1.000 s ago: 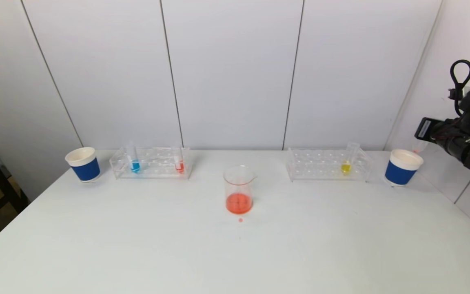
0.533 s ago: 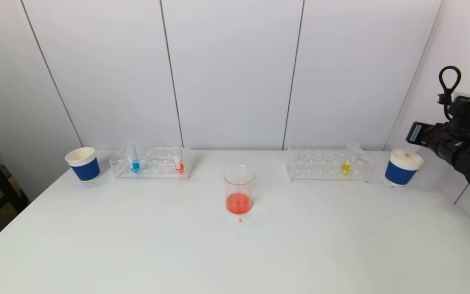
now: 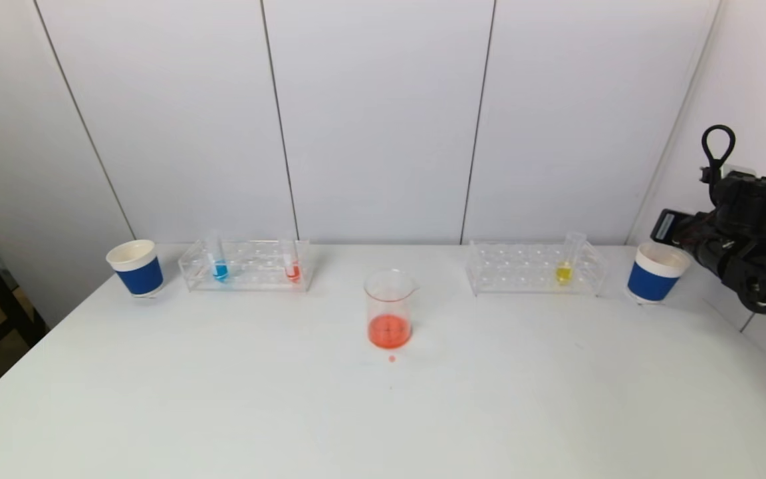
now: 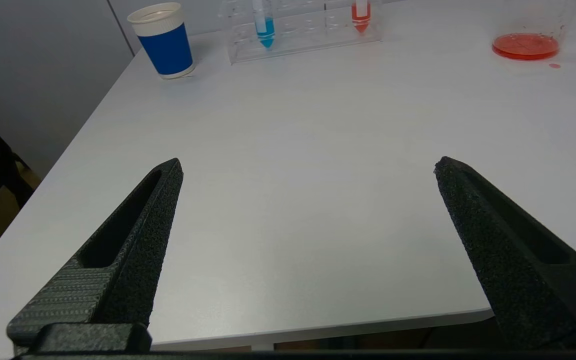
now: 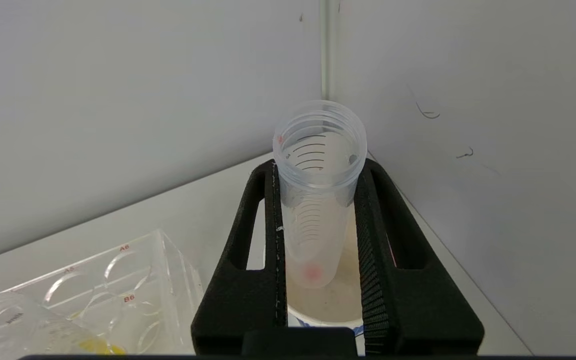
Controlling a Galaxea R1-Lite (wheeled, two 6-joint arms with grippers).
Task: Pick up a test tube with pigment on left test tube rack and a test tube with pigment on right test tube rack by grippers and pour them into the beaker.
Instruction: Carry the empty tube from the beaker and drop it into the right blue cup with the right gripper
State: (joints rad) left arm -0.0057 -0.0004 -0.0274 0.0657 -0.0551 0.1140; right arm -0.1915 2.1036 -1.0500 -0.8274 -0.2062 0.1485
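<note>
The right gripper point(image 5: 318, 250) hangs at the bench's 3 o'clock edge, directly over the right blue paper cup point(image 3: 657, 273), its jaws clenched on an emptied test tube point(image 5: 318, 200) that shows only a faint pink smear at its tip. The step in hand looks like disposal of a poured-out tube: the beaker point(image 3: 389, 309) at the centre of the bench point(image 3: 383, 412) already holds orange-red liquid, with a small drop just in front of it at 6 o'clock. The next move calls for the tube's tip to sit inside the cup's rim before the jaws let go, so it falls in rather than tipping the cup. The left gripper point(image 4: 308, 165) is parked well above the near edge around 7 o'clock, jaws released and wide, holding nothing. The left rack point(image 3: 247, 265) at 10 o'clock keeps a blue tube point(image 3: 220, 266) and a red tube point(image 3: 292, 267); the right rack point(image 3: 534, 269) at 2 o'clock keeps a yellow tube point(image 3: 564, 269). Another blue cup point(image 3: 135, 267) stands to the left of the left rack.
</note>
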